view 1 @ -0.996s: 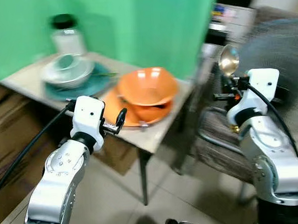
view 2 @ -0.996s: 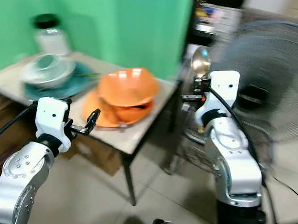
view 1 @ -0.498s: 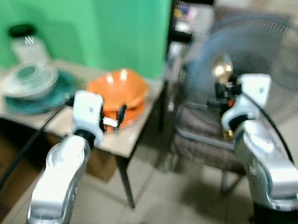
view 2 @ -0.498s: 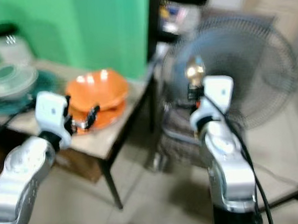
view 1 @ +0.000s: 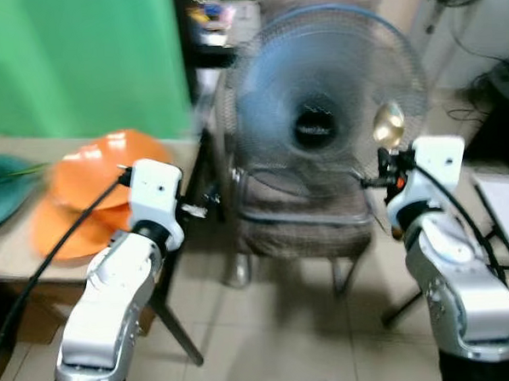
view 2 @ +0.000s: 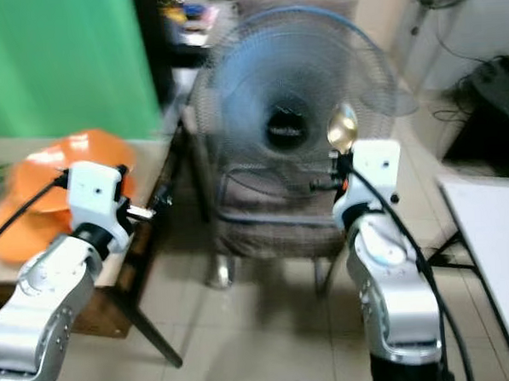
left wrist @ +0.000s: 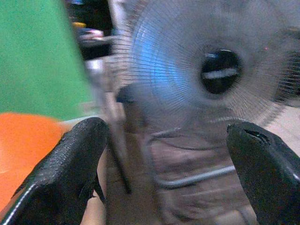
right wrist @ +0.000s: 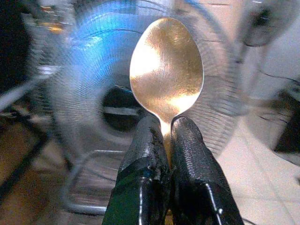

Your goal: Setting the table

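Orange bowls [view 1: 92, 178] have slid to frame left as the view swung toward the fan [view 1: 323, 123]; right fingers [right wrist: 159, 154] pinch the spoon [right wrist: 166, 70], left fingers [left wrist: 82, 154] gape empty.

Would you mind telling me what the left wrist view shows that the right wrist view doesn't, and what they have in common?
Left wrist view: the left gripper, its fingers spread wide and holding nothing, with the orange bowls and the green wall on one side.

Right wrist view: the right gripper with its fingers pressed together on the neck of a golden spoon, whose bowl stands up above the fingertips.

Both: the standing fan straight ahead, blurred, with the tiled floor beneath.
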{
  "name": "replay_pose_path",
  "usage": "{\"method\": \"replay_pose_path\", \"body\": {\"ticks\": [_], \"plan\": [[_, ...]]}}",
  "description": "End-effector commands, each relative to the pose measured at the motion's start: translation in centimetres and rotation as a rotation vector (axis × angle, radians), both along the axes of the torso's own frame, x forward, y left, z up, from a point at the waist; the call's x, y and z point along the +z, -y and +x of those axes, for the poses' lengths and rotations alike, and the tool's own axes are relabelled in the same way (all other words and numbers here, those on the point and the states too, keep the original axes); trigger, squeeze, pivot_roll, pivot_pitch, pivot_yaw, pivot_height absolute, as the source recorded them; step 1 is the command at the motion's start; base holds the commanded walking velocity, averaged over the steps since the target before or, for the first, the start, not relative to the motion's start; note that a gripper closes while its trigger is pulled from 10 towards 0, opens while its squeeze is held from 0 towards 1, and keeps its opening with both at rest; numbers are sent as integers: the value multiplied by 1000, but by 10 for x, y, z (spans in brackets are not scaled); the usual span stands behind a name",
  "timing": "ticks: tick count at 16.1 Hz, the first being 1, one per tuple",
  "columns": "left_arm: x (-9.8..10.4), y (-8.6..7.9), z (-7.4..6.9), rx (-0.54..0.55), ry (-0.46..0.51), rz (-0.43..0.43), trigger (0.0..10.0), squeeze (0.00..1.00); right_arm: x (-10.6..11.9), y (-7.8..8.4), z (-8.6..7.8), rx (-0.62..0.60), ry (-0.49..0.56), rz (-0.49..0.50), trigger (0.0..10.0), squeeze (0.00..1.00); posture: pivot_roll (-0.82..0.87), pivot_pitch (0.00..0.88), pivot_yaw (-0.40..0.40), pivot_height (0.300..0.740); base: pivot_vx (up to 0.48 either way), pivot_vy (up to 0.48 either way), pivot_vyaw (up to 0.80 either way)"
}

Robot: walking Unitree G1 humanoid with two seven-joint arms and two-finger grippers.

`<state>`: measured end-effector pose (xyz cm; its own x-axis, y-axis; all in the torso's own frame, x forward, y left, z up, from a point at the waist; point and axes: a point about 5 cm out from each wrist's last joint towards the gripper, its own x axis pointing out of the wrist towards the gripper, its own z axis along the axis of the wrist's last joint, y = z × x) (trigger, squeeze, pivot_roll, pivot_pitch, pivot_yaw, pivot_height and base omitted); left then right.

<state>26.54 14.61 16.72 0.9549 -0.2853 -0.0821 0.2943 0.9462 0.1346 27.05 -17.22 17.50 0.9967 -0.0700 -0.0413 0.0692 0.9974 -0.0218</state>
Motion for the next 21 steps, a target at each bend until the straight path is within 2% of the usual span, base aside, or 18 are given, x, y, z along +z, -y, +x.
{"method": "replay_pose_path", "body": {"ticks": [1,5,8,10,14,17,21], "plan": [[2,1,0,-10,14,9,10000,0,7,3,-1,-25,28,7,10000,0,136,0,23,740,0,0,-769],[3,1,2,-18,20,13,10000,0,6,6,-3,-78,20,75,10000,0,131,0,31,740,0,0,-780],[3,-1,1,8,36,23,10000,0,7,3,2,-58,25,125,10000,0,165,0,-2,740,0,0,-777],[4,-5,0,23,38,14,10000,0,7,-1,8,-45,20,73,10000,0,172,0,-10,740,0,0,-766],[4,-5,3,34,32,-18,10000,0,6,-1,7,-56,37,35,10000,0,153,0,1,740,0,0,-730],[7,-5,7,41,44,-41,10000,0,3,-4,3,-26,8,65,10000,0,126,0,22,740,0,0,-748],[7,-4,11,42,43,-49,10000,0,-1,-3,-2,-18,-40,48,10000,0,116,0,29,740,0,0,-767]]}}
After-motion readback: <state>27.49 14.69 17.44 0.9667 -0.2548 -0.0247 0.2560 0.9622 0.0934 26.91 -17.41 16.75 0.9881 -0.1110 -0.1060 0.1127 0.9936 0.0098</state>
